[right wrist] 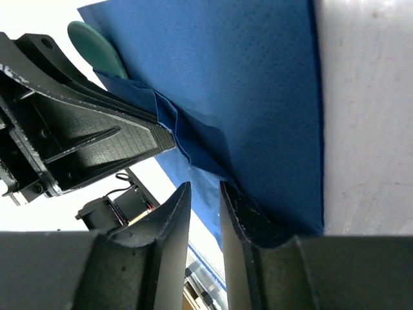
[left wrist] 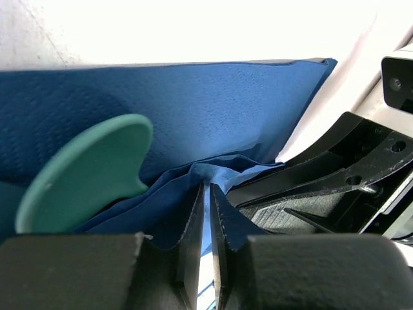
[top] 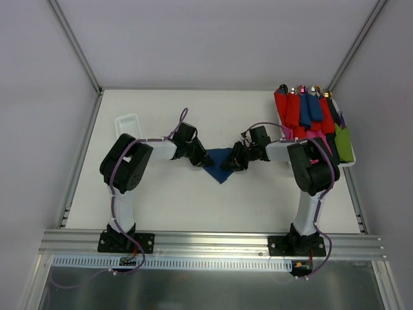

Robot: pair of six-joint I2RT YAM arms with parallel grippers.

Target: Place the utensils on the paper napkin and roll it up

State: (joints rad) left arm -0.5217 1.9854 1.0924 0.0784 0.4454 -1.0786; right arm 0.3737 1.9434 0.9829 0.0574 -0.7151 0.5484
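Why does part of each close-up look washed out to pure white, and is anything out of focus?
Left wrist view: the background above the napkin is overexposed to blank white, and the green utensil looks soft. Right wrist view: the napkin's grain is sharp, the table reads grey, the left side glares white. Top view: even light, faint shadows.

Even, diffuse overhead light is falling on the bench (top: pixel 161 206), casting only faint, soft shadows. In both wrist views the background is blowing out to glaring white, and the nearest fingers (left wrist: pixel 71 271) are showing slightly out of focus.
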